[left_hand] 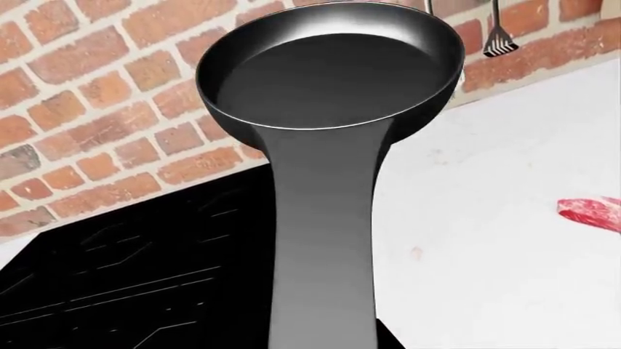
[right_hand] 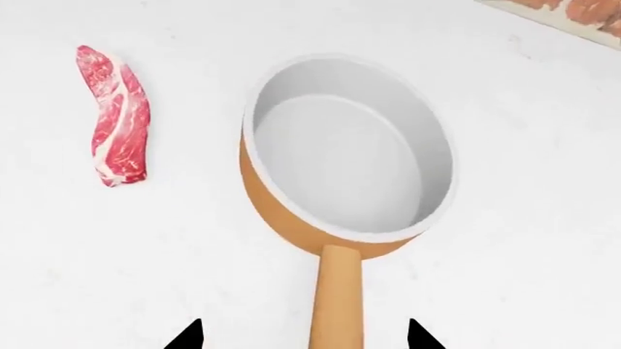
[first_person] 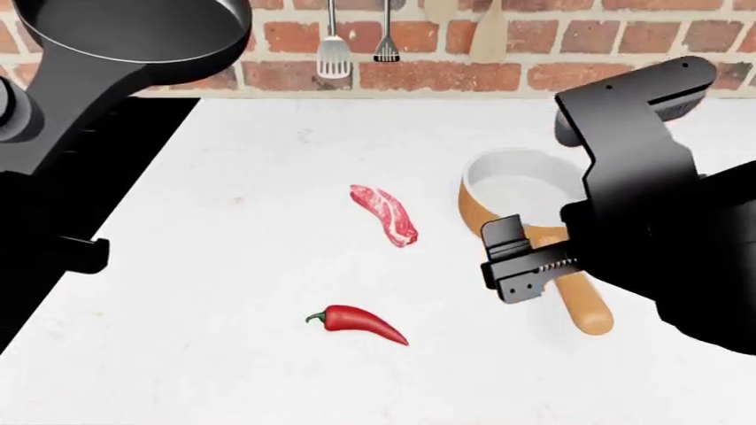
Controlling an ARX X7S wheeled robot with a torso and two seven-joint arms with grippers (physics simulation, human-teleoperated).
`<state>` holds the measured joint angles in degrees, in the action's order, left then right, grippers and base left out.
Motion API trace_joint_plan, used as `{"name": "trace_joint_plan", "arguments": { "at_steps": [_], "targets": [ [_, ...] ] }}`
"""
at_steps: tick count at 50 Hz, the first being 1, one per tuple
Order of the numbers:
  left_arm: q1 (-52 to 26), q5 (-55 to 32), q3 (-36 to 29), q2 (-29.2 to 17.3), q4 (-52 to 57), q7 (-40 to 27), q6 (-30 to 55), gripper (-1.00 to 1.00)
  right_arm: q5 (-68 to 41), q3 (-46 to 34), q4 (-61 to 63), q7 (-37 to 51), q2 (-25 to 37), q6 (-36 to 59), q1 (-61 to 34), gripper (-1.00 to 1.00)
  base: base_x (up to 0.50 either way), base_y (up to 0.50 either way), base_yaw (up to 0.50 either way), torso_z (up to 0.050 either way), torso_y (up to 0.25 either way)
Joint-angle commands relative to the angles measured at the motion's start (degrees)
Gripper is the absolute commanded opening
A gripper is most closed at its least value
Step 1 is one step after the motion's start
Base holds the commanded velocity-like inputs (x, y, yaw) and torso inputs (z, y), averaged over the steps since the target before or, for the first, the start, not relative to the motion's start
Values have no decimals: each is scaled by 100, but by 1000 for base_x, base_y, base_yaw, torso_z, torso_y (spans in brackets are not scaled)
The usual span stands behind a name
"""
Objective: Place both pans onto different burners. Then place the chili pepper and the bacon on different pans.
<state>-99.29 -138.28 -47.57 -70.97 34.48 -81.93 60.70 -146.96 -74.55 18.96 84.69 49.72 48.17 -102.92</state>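
Note:
The black frying pan [left_hand: 330,69] hangs in the air over the edge of the black stovetop [left_hand: 126,276], and its long handle [left_hand: 325,247] runs back toward my left gripper [first_person: 30,124], which is shut on it; the fingers themselves are hidden. The head view shows this pan [first_person: 130,31] raised at the far left. On the white counter stands the orange saucepan [right_hand: 350,153], white inside. My right gripper [right_hand: 302,338] is open, one fingertip on each side of the saucepan's handle [right_hand: 338,305] without touching it. The bacon [first_person: 384,214] lies left of the saucepan. Nearer me lies the chili pepper [first_person: 360,323].
A brick wall [left_hand: 97,109] runs along the back of the counter, with a metal spatula [first_person: 333,53] and wooden spoons [first_person: 487,35] hanging on it. The white counter [first_person: 260,266] stretches from the stovetop to the right. My right arm [first_person: 661,230] hides the saucepan's right side.

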Motion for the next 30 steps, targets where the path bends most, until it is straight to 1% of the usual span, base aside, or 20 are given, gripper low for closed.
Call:
{"name": "trace_joint_plan", "arguments": {
  "at_steps": [1,16,30],
  "targets": [
    [-376,215,92,-47,-62,-35,26,-100,135,-296,-51,-94,90,-47,226,100,0,0,0,0,0],
    [-305,314,76,-93,-7,50,-31,-100,658,-304,-22,-545,402,-326,704,100,0,0,0,1,2],
    [-383,264,20,-76,-18,23,-19,-100,730,-450,32,-563,628,-324,891,100,0,0,0,1,1]
  ]
}}
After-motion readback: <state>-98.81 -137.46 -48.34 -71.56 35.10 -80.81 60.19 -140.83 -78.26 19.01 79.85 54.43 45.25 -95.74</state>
